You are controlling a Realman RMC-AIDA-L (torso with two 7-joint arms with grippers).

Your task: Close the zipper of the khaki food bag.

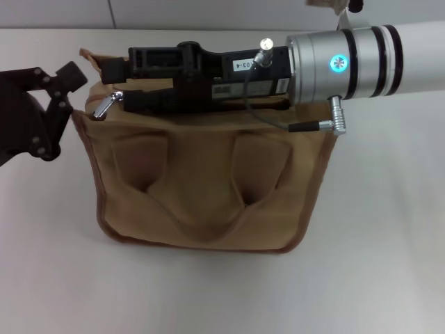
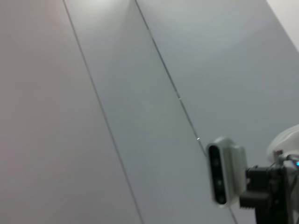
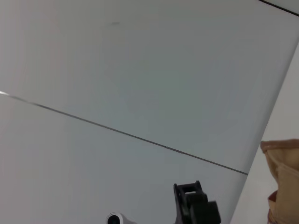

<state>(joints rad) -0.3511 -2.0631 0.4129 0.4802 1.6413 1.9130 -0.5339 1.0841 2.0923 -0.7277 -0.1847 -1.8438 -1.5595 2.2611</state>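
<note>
Your bag (image 1: 201,188) sits mid-surface (image 1: 389,264), near side facing you, one loop handle hanging flat against its front. The zipper (image 1: 104,106) runs along the bag's top edge; only the silver pull shows, at the far-left corner, sticking up at a tilt.

Right arm reaches in from the right & lies across the bag top, right pincer (image 1: 118,80) ending at that left corner, just beside the pull. Its black fingers (image 1: 115,68) point left, close together, upper one above the pull, lower one behind it; can't tell if they're pinching the tab or only touching it.

Left pincer (image 1: 59,90) is at the bag's left edge, w/ its black linkage closed, tips near the bag's top-left corner (contact w/ fabric not clear).

Wrist views give little: the left one shows wall panels & a camera module (image 2: 225,171); the right one shows wall, a black bracket & a sliver of the bag (image 3: 282,177).
</note>
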